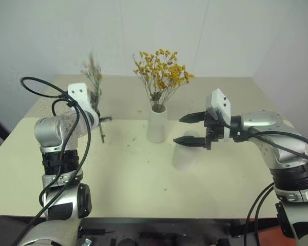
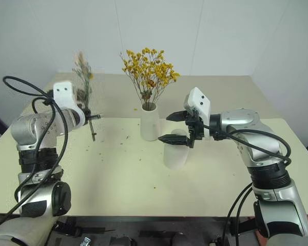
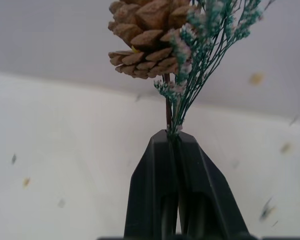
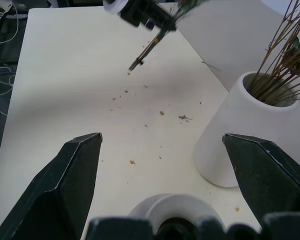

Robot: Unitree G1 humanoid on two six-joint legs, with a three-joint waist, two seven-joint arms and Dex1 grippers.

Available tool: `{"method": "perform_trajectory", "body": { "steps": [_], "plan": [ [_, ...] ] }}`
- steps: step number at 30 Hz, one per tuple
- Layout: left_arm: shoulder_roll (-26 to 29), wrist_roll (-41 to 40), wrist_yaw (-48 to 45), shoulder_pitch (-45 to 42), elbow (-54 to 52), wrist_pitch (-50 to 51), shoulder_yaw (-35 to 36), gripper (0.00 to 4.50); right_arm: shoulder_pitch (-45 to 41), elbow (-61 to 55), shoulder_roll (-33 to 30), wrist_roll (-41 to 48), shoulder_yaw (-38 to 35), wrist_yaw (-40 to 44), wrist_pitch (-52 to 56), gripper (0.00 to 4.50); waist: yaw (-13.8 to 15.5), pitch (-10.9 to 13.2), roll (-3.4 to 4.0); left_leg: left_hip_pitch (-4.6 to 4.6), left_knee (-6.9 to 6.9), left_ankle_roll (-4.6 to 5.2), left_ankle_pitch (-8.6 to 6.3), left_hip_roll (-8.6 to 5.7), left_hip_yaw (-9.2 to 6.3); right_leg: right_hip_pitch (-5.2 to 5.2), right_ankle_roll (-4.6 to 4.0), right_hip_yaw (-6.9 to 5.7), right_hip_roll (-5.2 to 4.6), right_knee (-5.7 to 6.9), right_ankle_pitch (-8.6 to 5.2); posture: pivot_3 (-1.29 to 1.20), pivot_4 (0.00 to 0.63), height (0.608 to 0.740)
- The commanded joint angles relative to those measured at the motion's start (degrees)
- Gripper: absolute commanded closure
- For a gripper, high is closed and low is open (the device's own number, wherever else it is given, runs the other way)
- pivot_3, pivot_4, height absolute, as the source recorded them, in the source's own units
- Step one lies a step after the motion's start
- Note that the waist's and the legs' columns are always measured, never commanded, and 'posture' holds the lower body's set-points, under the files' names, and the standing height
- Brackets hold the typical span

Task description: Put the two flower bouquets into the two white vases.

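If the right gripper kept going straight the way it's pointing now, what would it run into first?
Probably nothing at once. The right gripper, jaws open, hangs over the squat vase and points across bare table. The tall vase stands just beside that line; farther along hangs the sprig held by the left gripper. Depth is unclear.

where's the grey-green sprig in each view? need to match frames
Left eye: grey-green sprig upright in the left gripper, upper left.
Right eye: same, upper left.
Left wrist: its stem is clamped between the fingers, a pine cone above.
Right wrist: its stem end pokes down, far across the table.
Shared landmark: the tall vase with the yellow bouquet.
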Motion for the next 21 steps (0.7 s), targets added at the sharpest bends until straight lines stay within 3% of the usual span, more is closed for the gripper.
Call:
{"method": "perform_trajectory", "body": {
  "steps": [1,9,14,21],
  "plan": [
    [-0.1,-4.0,-7.5,-1.2,-5.8,-9.2,2.8,4.46,-1.5,-0.6,-1.2,0.3,-2.3,-0.1,-1.3,0.00,0.0,0.0,0.00,0.00,0.00,0.00,0.00,0.00,0.01,0.01,0.00,0.00,0.00,0.00,0.00,0.00,0.150,0.740],
    [4.1,-15.2,-30.4,1.1,-6.7,-18.0,4.7,4.46,0.1,-2.1,-3.6,0.8,-4.0,-1.0,-0.5,0.00,-0.2,0.0,0.00,0.03,0.01,0.01,0.00,0.00,0.04,0.02,0.00,0.00,0.02,-0.01,0.00,0.00,0.150,0.740],
    [9.3,-23.0,-43.3,1.6,-4.4,-17.1,6.1,4.46,2.4,-4.0,-5.1,1.2,-5.5,-2.0,0.4,0.00,-0.6,0.0,0.00,0.03,0.01,0.01,0.01,0.02,0.03,0.05,0.01,-0.03,0.03,-0.02,-0.01,0.00,0.150,0.740],
    [10.9,-26.2,-52.1,2.9,-4.4,-18.0,2.2,4.46,4.9,-5.8,-7.3,2.0,-7.6,-3.6,1.4,0.00,-0.7,0.0,0.00,0.11,0.03,0.02,0.01,0.04,0.04,0.13,0.01,-0.04,0.06,-0.02,-0.02,0.00,0.150,0.740]
  ]
}}
